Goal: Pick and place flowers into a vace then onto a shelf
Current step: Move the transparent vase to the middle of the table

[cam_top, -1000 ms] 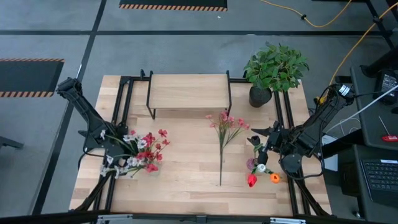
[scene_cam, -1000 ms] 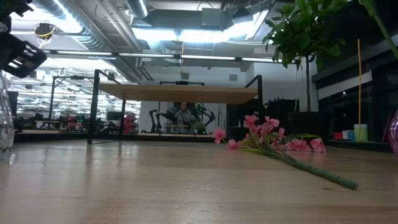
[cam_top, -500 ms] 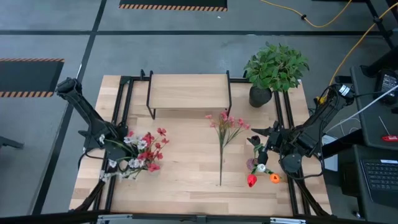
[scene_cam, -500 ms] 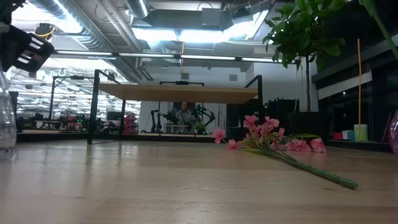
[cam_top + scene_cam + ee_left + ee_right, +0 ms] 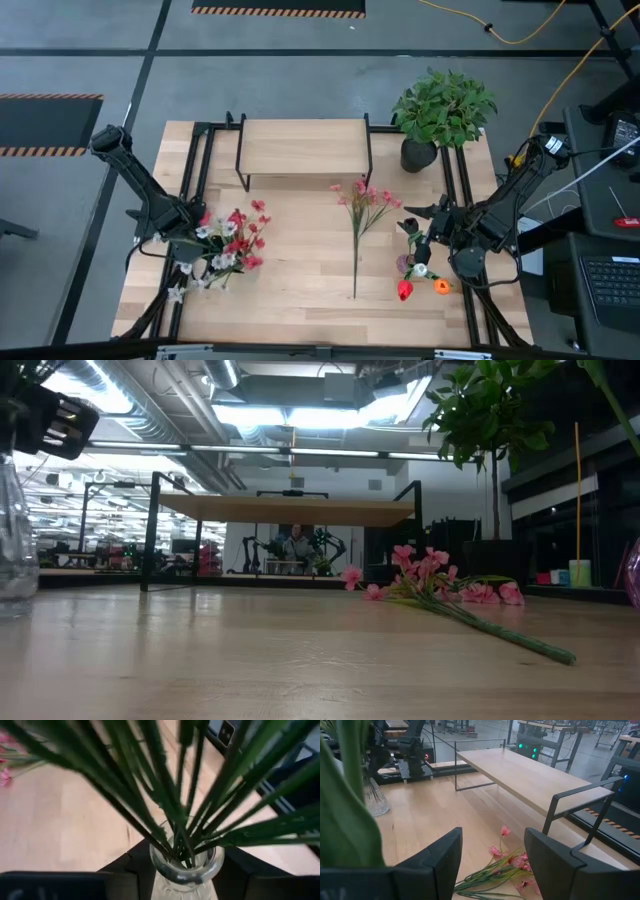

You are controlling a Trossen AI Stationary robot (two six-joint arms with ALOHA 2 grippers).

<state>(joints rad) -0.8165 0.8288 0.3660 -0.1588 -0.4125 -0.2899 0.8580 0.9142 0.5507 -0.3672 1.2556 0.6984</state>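
Step in hand, as I judge it: you have the left gripper point(image 5: 183, 240) closed around the glass vase point(image 5: 186, 870), its dark jaws on either side of the glass in the left wrist view, with a bunch of red, pink and white flowers point(image 5: 228, 242) already standing in it. Green stems point(image 5: 170, 800) rise straight out of the vase mouth right in front of your fingers. Whether the vase base touches the table point(image 5: 300, 265) or is lifted, can't tell; the low view only shows its glass at the frame edge.

Next move likely calls for either adding another stem or carrying the vase to the shelf point(image 5: 303, 147). The shelf sits well beyond your left gripper, farther out and toward the table middle; you'd need to lift above its black frame and keep the vase upright.

Left arm pose: stretched diagonally from its base at the table's outer corner down to the vase, wrist tilted over the blooms.

Farther from the left gripper, the pink flower stem point(image 5: 358, 225) lies loose on the table, between the two arms.

Right gripper point(image 5: 420, 245) waits far across, jaws spread apart in its wrist view, just beside a second vase of red and orange blooms point(image 5: 415, 280). Potted green plant point(image 5: 440, 110) beyond it.
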